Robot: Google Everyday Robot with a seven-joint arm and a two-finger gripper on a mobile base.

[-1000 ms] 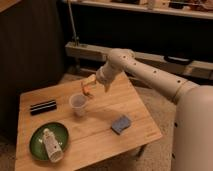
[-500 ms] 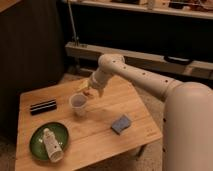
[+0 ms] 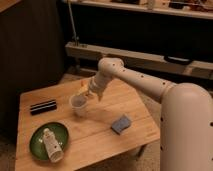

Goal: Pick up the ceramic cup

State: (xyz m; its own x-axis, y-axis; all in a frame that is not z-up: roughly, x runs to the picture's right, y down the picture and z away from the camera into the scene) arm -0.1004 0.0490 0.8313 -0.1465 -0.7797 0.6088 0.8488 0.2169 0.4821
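Observation:
The ceramic cup [image 3: 78, 105] is small, plain white and handleless. It stands upright near the middle of the wooden table [image 3: 100, 140]. My gripper [image 3: 85, 93] is at the end of the white arm, which reaches in from the right. It sits right at the cup's far right rim and overlaps it in the camera view. I cannot tell whether it touches the cup.
A green plate [image 3: 37, 135] at the table's front left holds a white bottle with dark markings [image 3: 52, 145] lying on its side. A black flat bar [image 3: 43, 106] lies left of the cup. A blue-grey sponge [image 3: 121, 124] lies to the front right. A low shelf [image 3: 150, 57] runs behind the table.
The arm has swung left and down, bringing my gripper from beside the cup onto its rim. The cup and the other things have not moved.

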